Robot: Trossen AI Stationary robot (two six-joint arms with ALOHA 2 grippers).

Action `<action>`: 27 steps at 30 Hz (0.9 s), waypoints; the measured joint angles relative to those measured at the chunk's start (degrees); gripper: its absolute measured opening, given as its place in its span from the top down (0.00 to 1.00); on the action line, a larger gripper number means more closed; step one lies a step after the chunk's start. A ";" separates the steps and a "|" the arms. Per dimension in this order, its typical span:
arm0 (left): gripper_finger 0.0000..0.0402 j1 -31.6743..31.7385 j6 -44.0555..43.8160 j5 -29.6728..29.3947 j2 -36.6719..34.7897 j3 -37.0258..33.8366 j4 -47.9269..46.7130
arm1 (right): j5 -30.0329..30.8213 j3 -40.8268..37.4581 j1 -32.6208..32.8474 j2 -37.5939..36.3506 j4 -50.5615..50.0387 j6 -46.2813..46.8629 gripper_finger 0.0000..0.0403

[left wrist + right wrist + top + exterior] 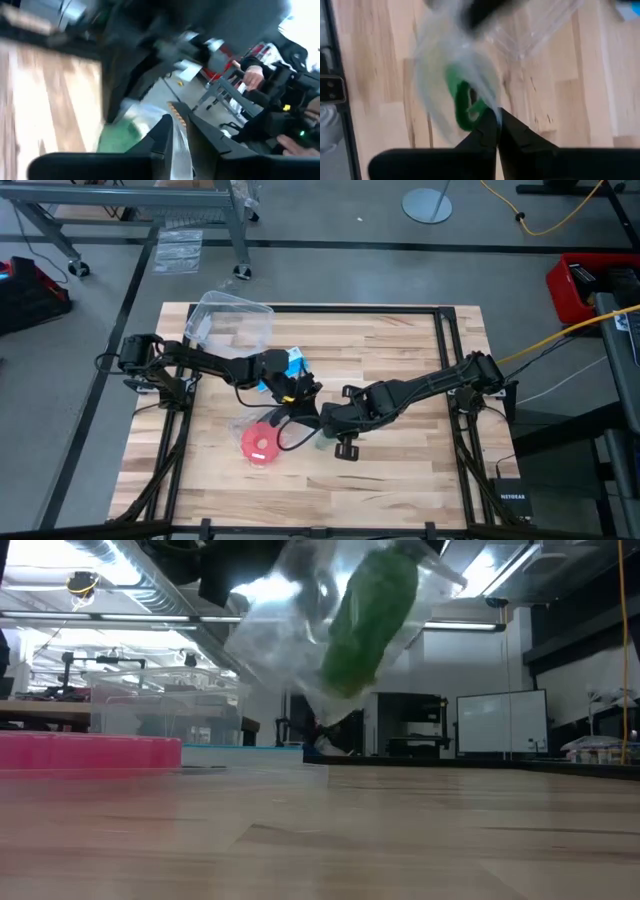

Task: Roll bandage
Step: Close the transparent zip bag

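Bandage (368, 620), a soft green bundle, hangs inside a clear plastic bag (290, 640) above the tabletop (400, 380). Right gripper (497, 117) fingers pinch the bag's edge; the left gripper (182, 127) fingers' state I cannot tell. Film looks light and slippery; gripping a crumpled fold seems safest.

Counts, placed relative to the red disc (260, 444): 1 red disc on the table (400, 470). 1 green bandage (368, 620), inside 1 clear plastic bag (290, 640), held above the table just beside the disc. 1 blue-and-white box (295, 363), beyond the disc. 1 clear plastic tub (230, 320), farther beyond it. 2 grippers: left gripper (303, 392) and right gripper (325, 420), both near the disc.
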 joint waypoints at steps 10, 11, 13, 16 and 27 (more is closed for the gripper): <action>0.70 1.91 5.67 0.99 -0.97 0.02 8.11 | -0.16 -0.02 0.00 -0.01 -5.53 3.94 0.99; 0.69 2.22 5.57 2.01 -1.23 0.02 8.08 | -0.15 -0.02 0.00 -0.05 -5.78 4.39 1.00; 0.68 2.97 5.53 5.25 -1.80 0.02 7.12 | -0.19 -0.02 0.00 -0.09 -6.61 4.54 1.00; 0.68 3.98 7.48 10.82 -3.04 0.02 0.80 | -1.74 -0.02 0.00 -0.23 -6.46 4.56 1.00; 0.68 3.94 30.94 9.96 -4.13 0.04 -28.50 | -3.01 -0.02 0.00 -0.24 -5.02 4.57 1.00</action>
